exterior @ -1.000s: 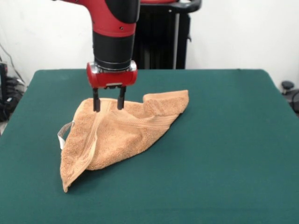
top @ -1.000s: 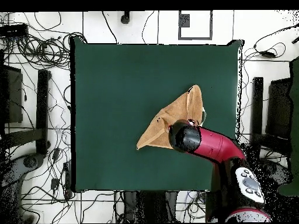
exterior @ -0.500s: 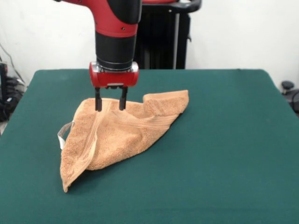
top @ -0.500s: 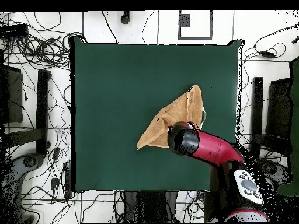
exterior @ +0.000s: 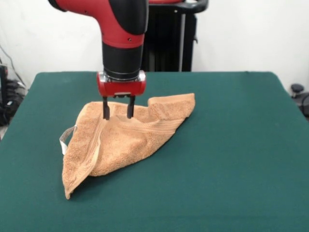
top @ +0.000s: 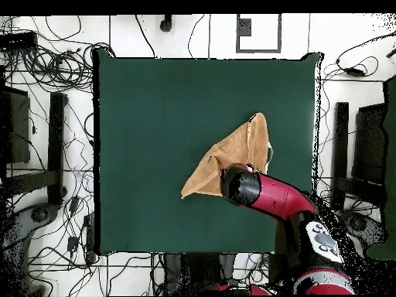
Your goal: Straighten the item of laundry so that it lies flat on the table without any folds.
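Note:
The orange-tan terry towel (exterior: 126,137) lies folded over itself in a rough triangle on the dark green table (exterior: 231,159), left of centre in the front view. A woven band runs along its folded left edge and a small white tag (exterior: 66,138) sticks out at its left side. My gripper (exterior: 118,116) hangs straight down over the towel's far upper part, open, with both fingertips at or just above the cloth and nothing held. In the overhead view the towel (top: 224,158) shows at the table's right of centre, with the arm (top: 267,193) covering its lower edge.
The black pedestal (exterior: 169,36) stands behind the table's far edge. Cables and stands (top: 46,100) surround the table on the floor. Bare green cloth (top: 155,116) stretches to the towel's left and far side in the overhead view.
The gripper has shifted a little to the right in the front view and come slightly lower over the towel. The towel has not moved.

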